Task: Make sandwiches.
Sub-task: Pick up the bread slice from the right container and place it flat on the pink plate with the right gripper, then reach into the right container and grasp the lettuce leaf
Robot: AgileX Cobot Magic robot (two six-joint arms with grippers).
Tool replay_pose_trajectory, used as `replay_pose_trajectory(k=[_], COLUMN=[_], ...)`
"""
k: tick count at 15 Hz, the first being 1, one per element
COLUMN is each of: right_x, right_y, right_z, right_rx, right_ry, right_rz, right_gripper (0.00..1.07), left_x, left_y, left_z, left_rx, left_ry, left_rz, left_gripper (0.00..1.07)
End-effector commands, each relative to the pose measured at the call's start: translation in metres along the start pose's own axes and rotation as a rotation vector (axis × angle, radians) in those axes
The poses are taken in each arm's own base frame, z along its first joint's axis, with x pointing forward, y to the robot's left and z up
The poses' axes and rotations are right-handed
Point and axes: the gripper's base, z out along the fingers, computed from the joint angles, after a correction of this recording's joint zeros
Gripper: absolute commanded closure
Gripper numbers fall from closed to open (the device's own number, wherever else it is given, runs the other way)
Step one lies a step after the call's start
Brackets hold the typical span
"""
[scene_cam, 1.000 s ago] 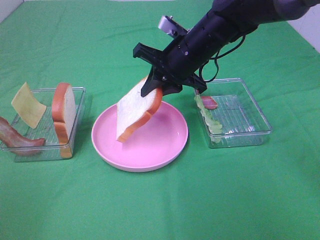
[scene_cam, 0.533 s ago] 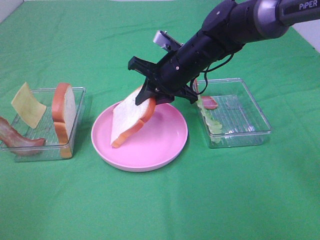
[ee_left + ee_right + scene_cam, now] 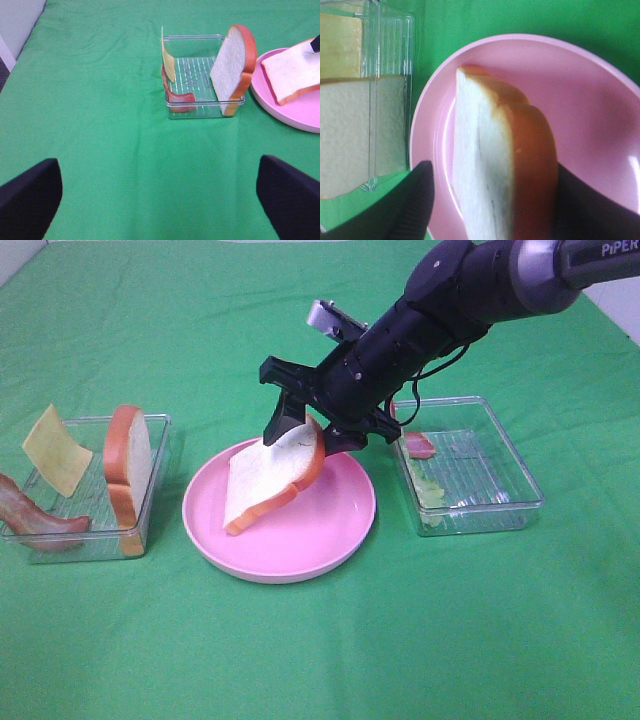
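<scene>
A white bread slice (image 3: pixel 268 478) with orange-brown crust leans tilted on the round pink plate (image 3: pixel 300 565), its lower edge resting on the plate. My right gripper (image 3: pixel 308 432) stands open around the slice's upper end; in the right wrist view one finger (image 3: pixel 417 200) is clear of the bread (image 3: pixel 490 165). A second bread slice (image 3: pixel 128 472) stands upright in the left clear tray (image 3: pixel 90 540) with a yellow cheese slice (image 3: pixel 58 450) and bacon (image 3: pixel 40 515). My left gripper (image 3: pixel 160 200) is wide open over bare cloth, short of that tray (image 3: pixel 195 105).
The right clear tray (image 3: pixel 500 480) holds green lettuce (image 3: pixel 428 492) and a bacon piece (image 3: pixel 420 447). Green cloth covers the whole table. The right arm slants down from the upper right across that tray's far-left corner.
The right gripper lowered the bread until its lower edge met the plate, and its jaws have spread apart. The left side has not moved.
</scene>
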Motion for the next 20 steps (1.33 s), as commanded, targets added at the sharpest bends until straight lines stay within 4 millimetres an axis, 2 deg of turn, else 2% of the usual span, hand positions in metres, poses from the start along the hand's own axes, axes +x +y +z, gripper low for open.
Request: replay_pose_trajectory(k=[1, 3, 4, 6, 10, 12, 14, 15, 20], right_x=[-0.002, -0.002, -0.002, -0.002, 0.001, 0.003, 0.004, 0.005, 0.003], right_y=[0.008, 0.011, 0.015, 0.016, 0.014, 0.010, 0.007, 0.007, -0.008], right_z=[-0.015, -0.025, -0.040, -0.054, -0.088, -0.100, -0.105, -0.105, -0.077], right_rx=[0.011, 0.042, 0.078, 0.134, 0.332, 0.439, 0.496, 0.505, 0.522], right_ry=[-0.029, -0.033, -0.056, -0.074, -0.076, -0.027, 0.009, 0.019, 0.080], right_rz=[-0.026, -0.039, -0.059, -0.087, -0.137, -0.103, -0.104, -0.107, -0.105], right_gripper=[0.47, 0.47, 0.47, 0.46, 0.46, 0.41, 0.34, 0.34, 0.34], left_x=[0.001, 0.001, 0.001, 0.001, 0.001, 0.001, 0.001, 0.001, 0.001], left_y=[0.000, 0.000, 0.000, 0.000, 0.001, 0.001, 0.001, 0.001, 0.001], left_z=[-0.001, -0.001, -0.001, -0.001, -0.001, -0.001, -0.001, -0.001, -0.001], left_rx=[-0.008, -0.008, -0.008, -0.008, -0.011, -0.013, -0.014, -0.014, -0.015], left_ry=[-0.026, -0.026, -0.026, -0.026, -0.026, -0.026, -0.026, -0.026, -0.026], left_rz=[0.005, 0.005, 0.005, 0.005, 0.007, 0.008, 0.008, 0.008, 0.009], left_gripper=[0.04, 0.04, 0.04, 0.04, 0.04, 0.04, 0.04, 0.04, 0.04])
